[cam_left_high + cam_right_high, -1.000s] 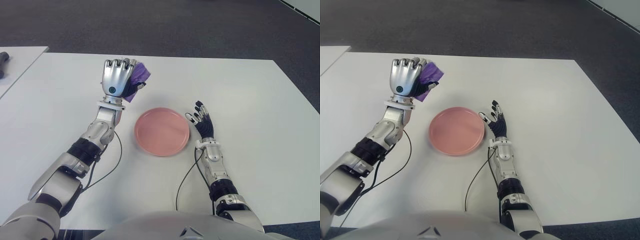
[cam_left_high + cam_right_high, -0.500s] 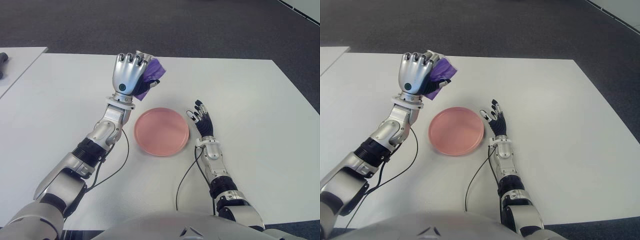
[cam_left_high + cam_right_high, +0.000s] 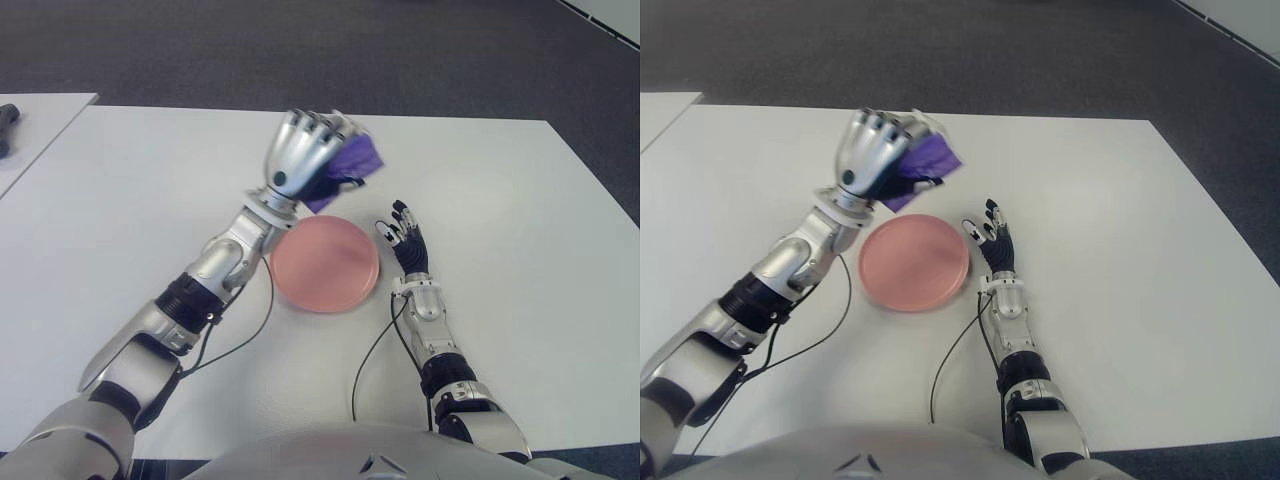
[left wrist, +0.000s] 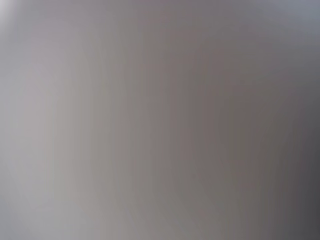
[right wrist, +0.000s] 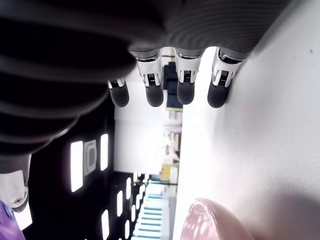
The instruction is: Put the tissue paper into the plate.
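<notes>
One purple tissue paper clenched in left hand over plate far rim, protruding rightward; right hand open beside plate.

Right hand's fingers extended over white table, pink plate rim nearby

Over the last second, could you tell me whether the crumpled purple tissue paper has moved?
Yes. Held in the left hand, the tissue paper has travelled rightward, reaching the far edge of the pink plate.
</notes>
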